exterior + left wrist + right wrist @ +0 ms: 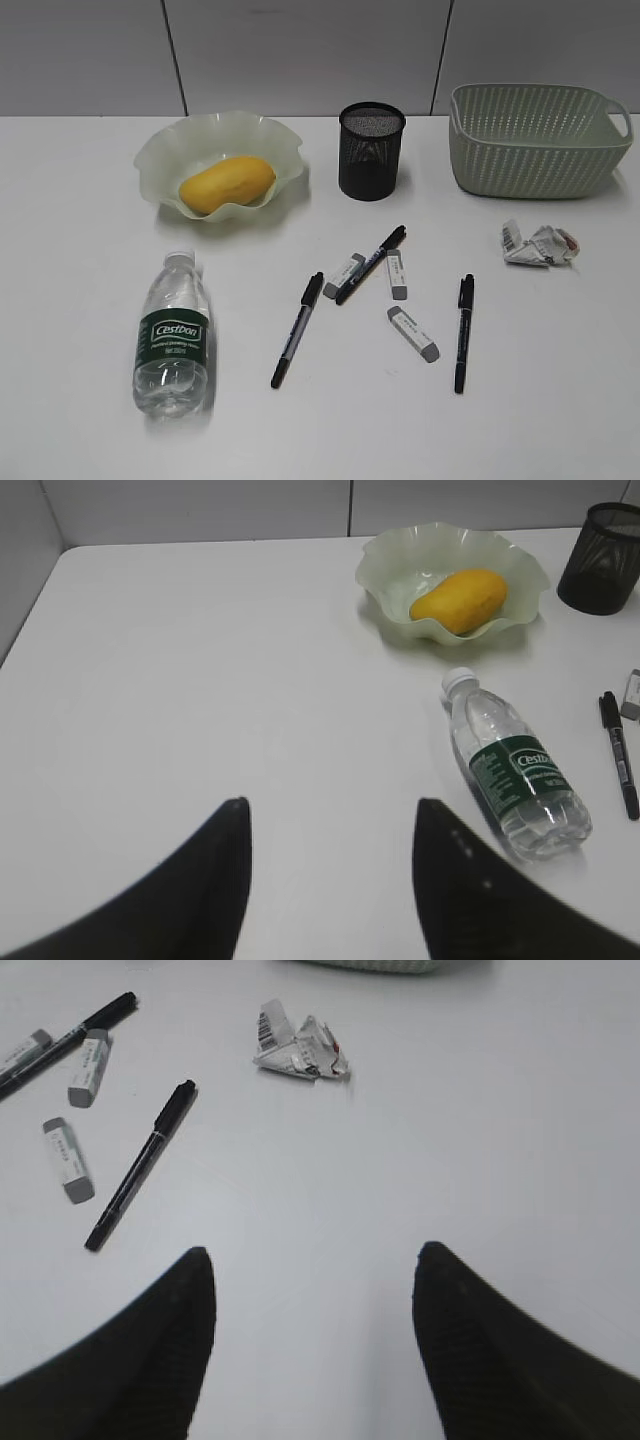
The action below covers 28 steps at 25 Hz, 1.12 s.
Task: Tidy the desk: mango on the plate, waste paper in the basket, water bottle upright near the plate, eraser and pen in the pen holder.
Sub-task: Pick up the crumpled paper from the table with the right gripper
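Note:
The mango (226, 183) lies in the wavy green plate (165, 150) at the back left; both also show in the left wrist view, mango (459, 599) and plate (390, 565). The water bottle (172, 335) lies on its side on the desk (80, 260), also seen in the left wrist view (512, 766). Three black pens (297, 329) (371, 264) (464, 332) and three erasers (344, 275) (397, 274) (414, 333) lie mid-desk. The waste paper (540, 245) lies before the basket (537, 140). The pen holder (371, 150) stands upright. My left gripper (330, 805) and right gripper (312, 1252) are open and empty over bare desk.
A grey panelled wall runs behind the desk. In the right wrist view the waste paper (298, 1050), two pens (140, 1164) and three erasers (68, 1159) (88, 1067) lie ahead and to the left of the jaws. Neither arm shows in the exterior view.

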Each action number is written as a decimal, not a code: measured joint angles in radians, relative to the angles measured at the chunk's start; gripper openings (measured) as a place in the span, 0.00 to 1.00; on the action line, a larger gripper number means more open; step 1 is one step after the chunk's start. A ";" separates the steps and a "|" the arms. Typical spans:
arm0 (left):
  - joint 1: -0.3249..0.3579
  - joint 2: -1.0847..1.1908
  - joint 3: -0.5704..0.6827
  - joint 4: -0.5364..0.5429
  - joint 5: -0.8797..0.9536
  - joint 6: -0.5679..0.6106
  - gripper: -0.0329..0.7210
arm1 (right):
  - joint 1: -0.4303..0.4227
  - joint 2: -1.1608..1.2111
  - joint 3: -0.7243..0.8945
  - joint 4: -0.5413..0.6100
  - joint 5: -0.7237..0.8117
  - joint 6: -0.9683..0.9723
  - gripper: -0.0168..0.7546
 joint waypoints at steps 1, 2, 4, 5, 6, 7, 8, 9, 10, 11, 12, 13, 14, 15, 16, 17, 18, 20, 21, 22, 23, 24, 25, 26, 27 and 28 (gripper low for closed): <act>0.000 0.000 0.000 0.000 0.000 0.000 0.55 | 0.000 0.100 -0.005 0.000 -0.047 -0.002 0.66; 0.000 0.000 0.000 0.000 0.000 0.000 0.55 | 0.000 0.223 -0.016 0.000 -0.098 -0.010 0.66; 0.001 0.000 0.000 0.000 0.000 0.000 0.54 | 0.000 0.412 -0.054 -0.001 -0.183 -0.030 0.66; 0.001 0.000 0.000 0.000 0.000 0.000 0.54 | 0.000 0.514 -0.083 -0.001 -0.226 -0.039 0.66; 0.001 0.000 0.000 0.000 0.000 0.000 0.54 | 0.000 0.612 -0.117 -0.001 -0.265 -0.049 0.66; 0.001 0.000 0.000 0.000 0.000 0.000 0.54 | 0.000 0.688 -0.155 -0.002 -0.298 -0.063 0.66; 0.001 0.000 0.000 0.000 0.000 0.000 0.54 | 0.000 0.773 -0.188 -0.002 -0.318 -0.081 0.66; 0.001 0.000 0.000 0.000 0.000 0.000 0.54 | 0.000 0.849 -0.230 -0.003 -0.335 -0.102 0.66; 0.001 0.000 0.000 0.000 0.000 0.000 0.54 | 0.000 0.907 -0.271 -0.003 -0.346 -0.121 0.66; 0.001 0.000 0.000 0.000 0.000 0.000 0.54 | 0.000 0.969 -0.304 -0.004 -0.350 -0.142 0.66; 0.001 0.000 0.000 0.000 0.000 0.000 0.54 | 0.000 1.024 -0.341 -0.004 -0.353 -0.160 0.66; 0.001 0.000 0.000 0.000 0.000 0.000 0.54 | 0.000 1.074 -0.375 -0.004 -0.355 -0.173 0.66; 0.001 0.000 0.000 0.000 0.000 0.000 0.54 | 0.000 1.111 -0.405 -0.004 -0.358 -0.186 0.66; 0.001 0.000 0.000 0.000 0.000 0.000 0.54 | 0.000 1.153 -0.427 -0.004 -0.360 -0.199 0.66; 0.001 0.000 0.000 0.000 0.000 0.000 0.54 | 0.000 1.192 -0.450 -0.004 -0.366 -0.212 0.66; 0.001 0.000 0.000 0.000 0.000 0.000 0.54 | 0.000 1.223 -0.472 -0.004 -0.374 -0.222 0.66; 0.001 0.000 0.000 0.000 0.000 0.000 0.54 | 0.000 1.259 -0.495 -0.004 -0.378 -0.230 0.64; 0.001 0.000 0.000 0.000 0.000 0.000 0.53 | 0.000 1.318 -0.530 -0.001 -0.378 -0.239 0.47; 0.001 0.000 0.000 0.000 0.000 0.000 0.53 | 0.000 1.329 -0.537 0.009 -0.375 -0.240 0.30; 0.001 0.000 0.000 0.000 0.000 0.000 0.52 | 0.000 1.327 -0.539 0.026 -0.371 -0.242 0.18; 0.001 0.000 0.000 0.000 0.000 0.000 0.52 | 0.000 1.313 -0.541 0.046 -0.363 -0.243 0.10; 0.001 0.000 0.000 0.000 0.000 0.000 0.51 | 0.001 1.292 -0.541 0.070 -0.349 -0.244 0.06; 0.001 0.000 0.000 0.000 0.000 0.000 0.51 | 0.003 1.256 -0.537 0.094 -0.338 -0.245 0.04; 0.001 0.000 0.000 0.000 0.000 0.000 0.51 | 0.007 1.207 -0.534 0.109 -0.330 -0.245 0.04; 0.001 0.000 0.000 0.000 0.000 0.000 0.51 | 0.013 1.150 -0.533 0.120 -0.324 -0.246 0.04; 0.001 0.000 0.000 0.000 0.000 0.000 0.51 | 0.020 1.101 -0.533 0.130 -0.327 -0.246 0.04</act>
